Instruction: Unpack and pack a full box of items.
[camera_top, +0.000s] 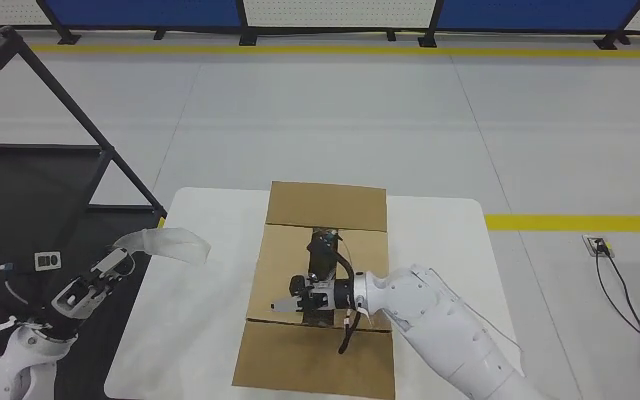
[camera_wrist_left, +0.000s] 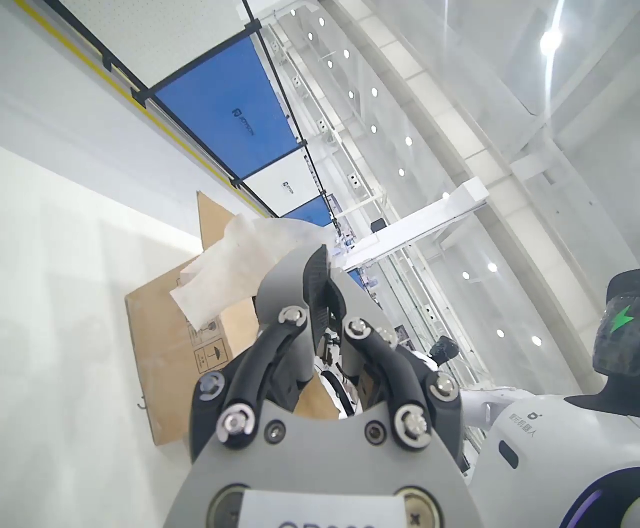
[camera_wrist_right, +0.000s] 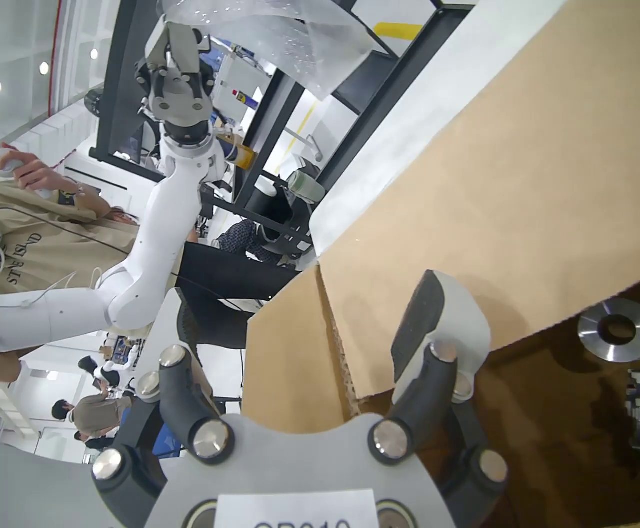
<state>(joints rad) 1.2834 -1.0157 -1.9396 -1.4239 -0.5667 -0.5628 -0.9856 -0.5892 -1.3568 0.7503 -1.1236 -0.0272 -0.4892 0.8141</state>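
Our left gripper (camera_top: 120, 260) is clamped on a clear bag (camera_top: 170, 243) over the table (camera_top: 200, 310) edge, at nine o'clock from the box (camera_top: 325, 205); our right gripper (camera_top: 288, 300), fingers spread, sits at the box's nine o'clock wall

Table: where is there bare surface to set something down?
Widest bare table lies between the cardboard box and the left edge, nearer than the bag held in the left gripper. The far right corner is also bare. The right gripper and its arm crowd the box and near right side.
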